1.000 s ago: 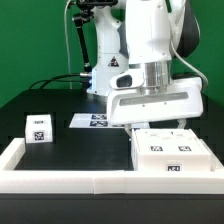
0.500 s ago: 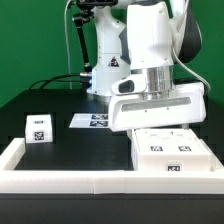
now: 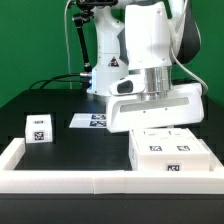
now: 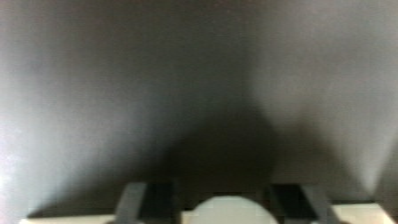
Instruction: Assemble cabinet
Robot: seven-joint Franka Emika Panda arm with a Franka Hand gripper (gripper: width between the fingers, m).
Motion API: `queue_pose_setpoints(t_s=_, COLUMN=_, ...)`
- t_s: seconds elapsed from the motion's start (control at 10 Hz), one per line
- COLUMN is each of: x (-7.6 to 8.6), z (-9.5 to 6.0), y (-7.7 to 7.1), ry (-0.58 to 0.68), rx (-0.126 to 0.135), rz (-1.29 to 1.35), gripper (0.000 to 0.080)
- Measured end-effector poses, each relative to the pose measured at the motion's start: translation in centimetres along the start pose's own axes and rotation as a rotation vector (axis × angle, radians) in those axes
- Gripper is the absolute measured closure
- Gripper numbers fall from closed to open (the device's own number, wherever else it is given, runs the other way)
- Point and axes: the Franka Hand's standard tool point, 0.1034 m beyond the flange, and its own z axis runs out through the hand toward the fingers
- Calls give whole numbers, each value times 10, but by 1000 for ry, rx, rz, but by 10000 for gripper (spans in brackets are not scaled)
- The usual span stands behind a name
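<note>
The white cabinet body [image 3: 170,150], with tags on its top, lies at the exterior view's right, just inside the front border. My gripper [image 3: 158,110] hangs straight behind it, its fingers hidden by the body. A small white tagged cabinet piece [image 3: 38,127] stands at the left. The wrist view is dark and blurred. There my gripper [image 4: 214,204] shows two dark fingers [image 4: 134,200] standing apart, with a rounded white thing [image 4: 224,212] between them that touches neither.
The marker board [image 3: 92,121] lies flat on the black table behind the small piece. A low white border frame [image 3: 60,178] runs along the front and left. The robot base and cables stand at the back.
The gripper hand has sunk slightly behind the cabinet body. The cabinet body has moved slightly to the left.
</note>
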Motion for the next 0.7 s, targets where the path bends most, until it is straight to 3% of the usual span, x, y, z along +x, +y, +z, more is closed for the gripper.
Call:
queue_pose_setpoints(t_s=0.1, x=-2, z=0, y=2, ry=-3, rx=-2, rz=-20, gripper=733)
queue_pose_setpoints(t_s=0.2, x=-4, z=-2, y=5, ry=-3, rx=-5, rz=-40, gripper=778)
queue_pose_setpoints(t_s=0.4, x=-5, z=-10, y=6, ry=-1, rx=-8, rz=-60, gripper=795)
queue_pose_setpoints(t_s=0.7, x=6, z=-49, y=0, ry=11, rx=-15, rz=-82, gripper=797)
